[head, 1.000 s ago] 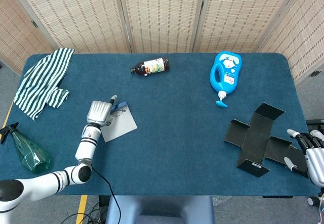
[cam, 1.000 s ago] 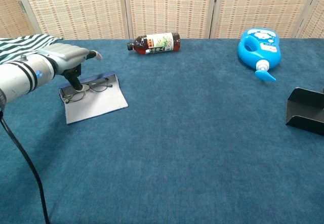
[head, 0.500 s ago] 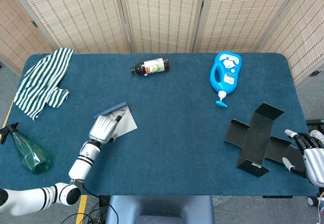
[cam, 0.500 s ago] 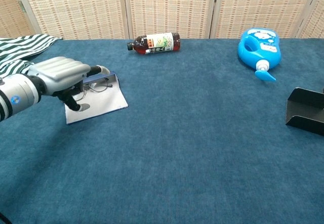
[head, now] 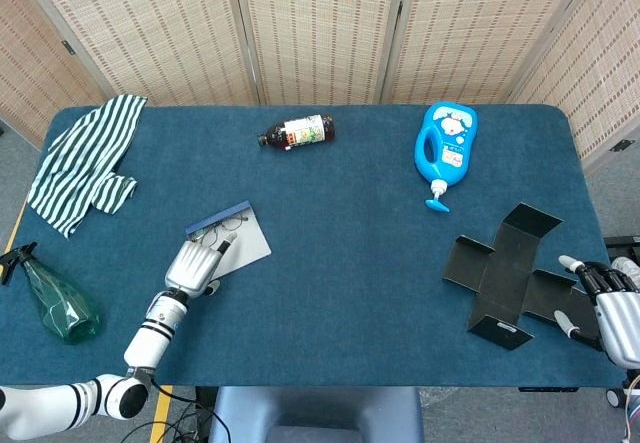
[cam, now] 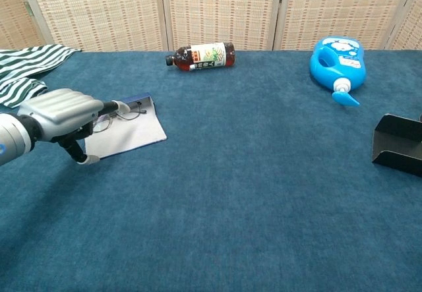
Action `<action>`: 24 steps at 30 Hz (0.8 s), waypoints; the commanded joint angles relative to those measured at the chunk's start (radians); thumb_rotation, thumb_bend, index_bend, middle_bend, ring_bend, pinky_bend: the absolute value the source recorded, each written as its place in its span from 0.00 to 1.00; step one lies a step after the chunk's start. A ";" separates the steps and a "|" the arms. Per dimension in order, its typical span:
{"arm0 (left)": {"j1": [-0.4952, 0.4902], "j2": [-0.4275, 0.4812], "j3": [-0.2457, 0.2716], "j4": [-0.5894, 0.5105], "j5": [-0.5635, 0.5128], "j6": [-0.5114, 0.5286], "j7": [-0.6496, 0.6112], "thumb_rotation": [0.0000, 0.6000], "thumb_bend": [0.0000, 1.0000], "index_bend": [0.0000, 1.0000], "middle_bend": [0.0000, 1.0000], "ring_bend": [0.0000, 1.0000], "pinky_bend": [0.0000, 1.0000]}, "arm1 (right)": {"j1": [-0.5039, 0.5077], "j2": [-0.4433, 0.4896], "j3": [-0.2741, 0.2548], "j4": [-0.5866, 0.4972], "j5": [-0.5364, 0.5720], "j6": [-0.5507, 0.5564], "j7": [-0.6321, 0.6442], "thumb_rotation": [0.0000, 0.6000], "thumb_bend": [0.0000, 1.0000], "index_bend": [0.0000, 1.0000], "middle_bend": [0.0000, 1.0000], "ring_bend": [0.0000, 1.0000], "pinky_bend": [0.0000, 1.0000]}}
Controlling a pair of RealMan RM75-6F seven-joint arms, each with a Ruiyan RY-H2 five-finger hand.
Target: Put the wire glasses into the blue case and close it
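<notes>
Chest view shows the left hand (cam: 62,117) empty, fingers loosely curled, beside the open blue case (cam: 128,134) where the wire glasses (cam: 117,117) apparently already lie, lid unclosed.

woven folding screens (head: 320,28) behind blue-topped table (head: 350,263).

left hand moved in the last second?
Yes. The left hand has pulled back toward the table's near edge, off the glasses on the open blue case, which stays put.
</notes>
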 commanded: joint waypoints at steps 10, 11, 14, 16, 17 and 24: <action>0.012 -0.031 -0.016 0.052 -0.010 -0.028 0.006 1.00 0.27 0.12 1.00 1.00 1.00 | -0.001 0.001 -0.001 -0.001 0.002 0.001 -0.002 1.00 0.26 0.17 0.29 0.23 0.24; 0.012 -0.032 -0.017 0.055 -0.011 -0.031 0.007 1.00 0.27 0.12 1.00 1.00 1.00 | -0.001 0.001 0.000 -0.002 0.002 0.002 -0.002 1.00 0.26 0.17 0.29 0.23 0.24; 0.014 -0.038 -0.021 0.068 -0.012 -0.036 0.010 1.00 0.27 0.12 1.00 1.00 1.00 | -0.002 0.002 0.000 -0.002 0.003 0.002 -0.002 1.00 0.26 0.17 0.29 0.23 0.24; 0.015 -0.043 -0.024 0.077 -0.013 -0.041 0.011 1.00 0.27 0.12 1.00 1.00 1.00 | -0.003 0.002 -0.001 -0.002 0.004 0.002 -0.002 1.00 0.26 0.17 0.29 0.23 0.24; 0.015 -0.045 -0.025 0.083 -0.016 -0.044 0.013 1.00 0.27 0.12 1.00 1.00 1.00 | -0.003 0.002 -0.001 -0.002 0.004 0.003 -0.001 1.00 0.26 0.17 0.29 0.23 0.24; 0.018 -0.060 -0.036 0.116 -0.028 -0.063 0.010 1.00 0.27 0.12 1.00 1.00 1.00 | -0.004 0.002 -0.002 -0.001 0.005 0.004 0.000 1.00 0.26 0.17 0.29 0.23 0.24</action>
